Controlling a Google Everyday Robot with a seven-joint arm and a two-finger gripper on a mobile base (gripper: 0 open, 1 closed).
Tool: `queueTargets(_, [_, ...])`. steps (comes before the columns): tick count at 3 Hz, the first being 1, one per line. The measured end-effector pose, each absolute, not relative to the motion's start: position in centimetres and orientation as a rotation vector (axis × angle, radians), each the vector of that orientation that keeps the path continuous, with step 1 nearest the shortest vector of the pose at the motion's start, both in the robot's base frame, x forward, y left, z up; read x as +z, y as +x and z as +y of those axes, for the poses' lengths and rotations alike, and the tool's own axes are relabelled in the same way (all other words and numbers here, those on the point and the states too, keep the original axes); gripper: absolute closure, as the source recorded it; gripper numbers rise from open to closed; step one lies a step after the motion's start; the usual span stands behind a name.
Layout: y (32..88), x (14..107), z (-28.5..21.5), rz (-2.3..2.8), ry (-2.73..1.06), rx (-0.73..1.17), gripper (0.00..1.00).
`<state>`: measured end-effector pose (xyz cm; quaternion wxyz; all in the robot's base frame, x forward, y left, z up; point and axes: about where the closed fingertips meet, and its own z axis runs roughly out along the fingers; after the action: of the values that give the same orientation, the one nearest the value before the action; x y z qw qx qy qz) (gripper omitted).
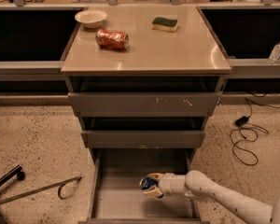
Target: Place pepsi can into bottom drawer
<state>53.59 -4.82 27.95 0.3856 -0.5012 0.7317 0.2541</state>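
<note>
I can read no words or numbers anywhere: none on the blue can [147, 182] my hand [150, 186] grips inside the open bottom drawer [116, 197], none on the orange can [112, 38] near the table's [177, 52] back left corner.

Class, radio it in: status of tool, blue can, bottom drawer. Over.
Tool in open bottom drawer, shut on blue can. Can low over drawer floor, not yet released. Drawer floor bare, nothing in the way.

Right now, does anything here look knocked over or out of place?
Yes: the orange-red can lies on its side on the cabinet top, near the white bowl. The gripper is inside the open bottom drawer, holding the pepsi can.
</note>
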Motion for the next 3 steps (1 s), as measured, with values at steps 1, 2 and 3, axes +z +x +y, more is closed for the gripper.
queueTargets(1, [53.6,27.9,-4.8,1.863,-1.277,0.647,1.0])
queueTargets(2, [54.8,26.1,-4.1,1.836,-1.292,0.561,1.0])
queueTargets(3, [56.2,21.8,-2.2,1.81,-1.34,0.542,1.0])
